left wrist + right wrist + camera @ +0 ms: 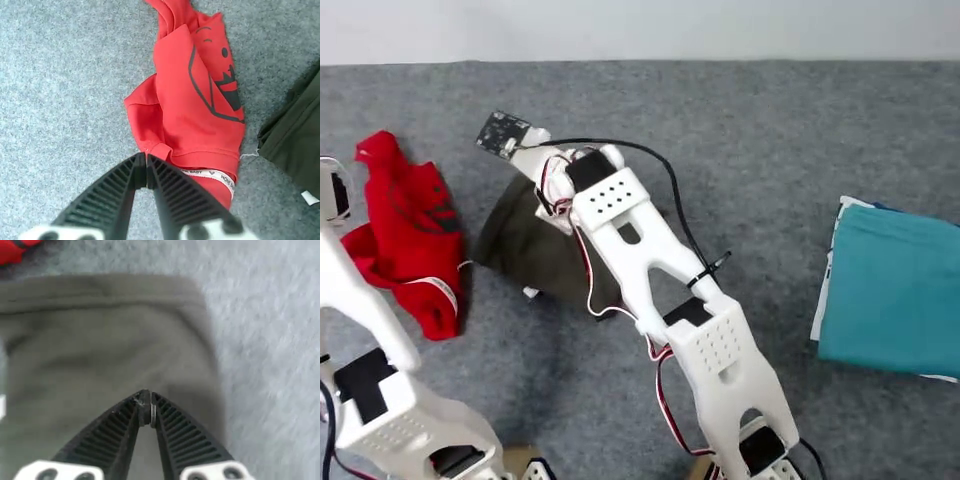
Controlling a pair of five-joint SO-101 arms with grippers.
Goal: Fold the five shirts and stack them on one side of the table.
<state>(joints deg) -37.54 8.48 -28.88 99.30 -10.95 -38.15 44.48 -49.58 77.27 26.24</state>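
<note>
red shirt: crumpled on the left side of the grey table, dark print facing up.
olive shirt: just beside the red shirt, toward the middle, partly under my right arm.
teal shirt: folded flat at the table's right edge, well apart from the other two, with a white edge showing beneath.
left gripper: my fingers pressed together, tips in the air above the table. No cloth is pinched.
right gripper: my fingers pressed together, tips over the olive shirt. Cannot tell if cloth is caught.
</note>
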